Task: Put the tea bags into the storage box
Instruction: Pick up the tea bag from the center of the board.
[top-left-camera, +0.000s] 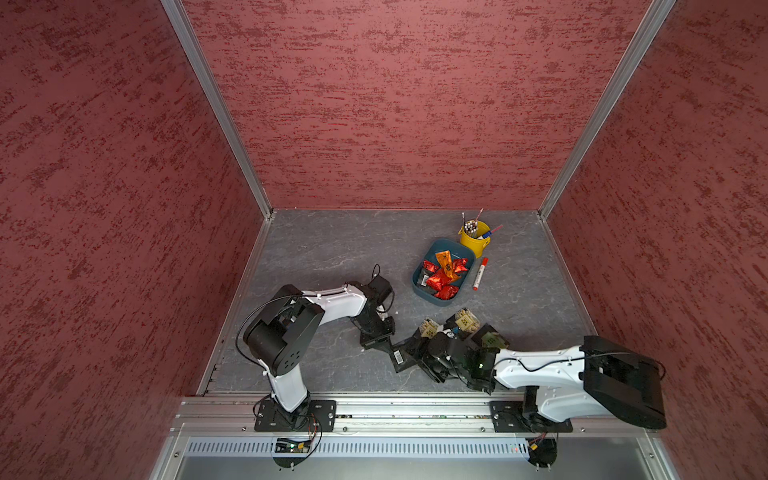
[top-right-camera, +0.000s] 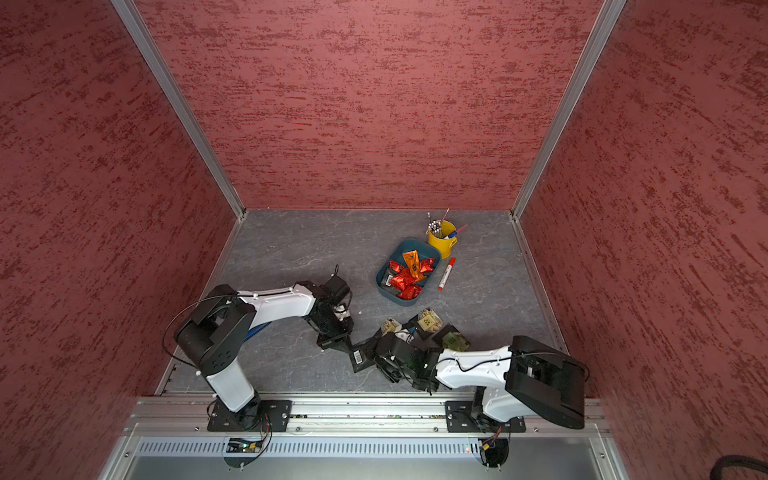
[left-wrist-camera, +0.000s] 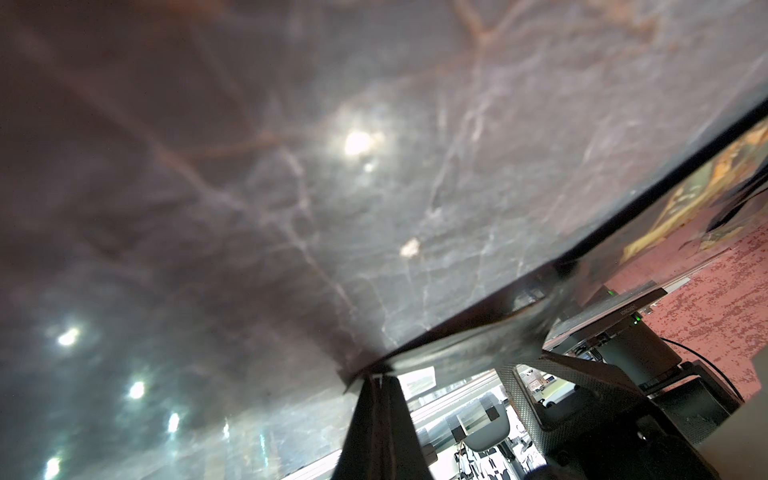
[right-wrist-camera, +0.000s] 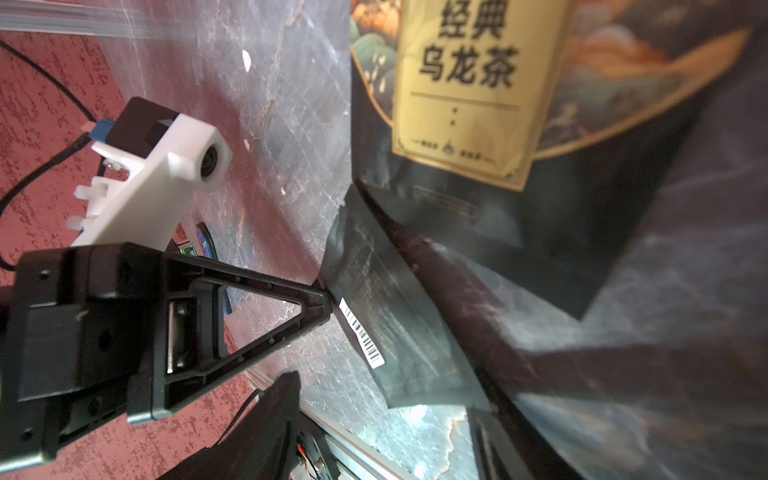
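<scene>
storage box (top-left-camera: 460, 250): on the table (top-left-camera: 332, 257), right of centre.
tea bags (top-left-camera: 441, 277): piled inside the storage box.
pen cup (top-left-camera: 476, 242): just behind the box's far right corner.
marker pen (top-left-camera: 480, 274): on the table just right of the box, alongside its wall.
loose sachets (top-left-camera: 466, 321): before the box, overlapping, partly under the right arm (top-left-camera: 540, 365).
barcode sachet (top-left-camera: 399, 356): front-left of those.
left gripper (top-left-camera: 386, 345): at the barcode sachet's left corner.

Bench (top-left-camera: 332, 257) open from 10 to 12 o'clock of box (top-left-camera: 453, 247); cup (top-left-camera: 473, 241) at 1, marker (top-left-camera: 480, 274) at 3 obstruct.
</scene>
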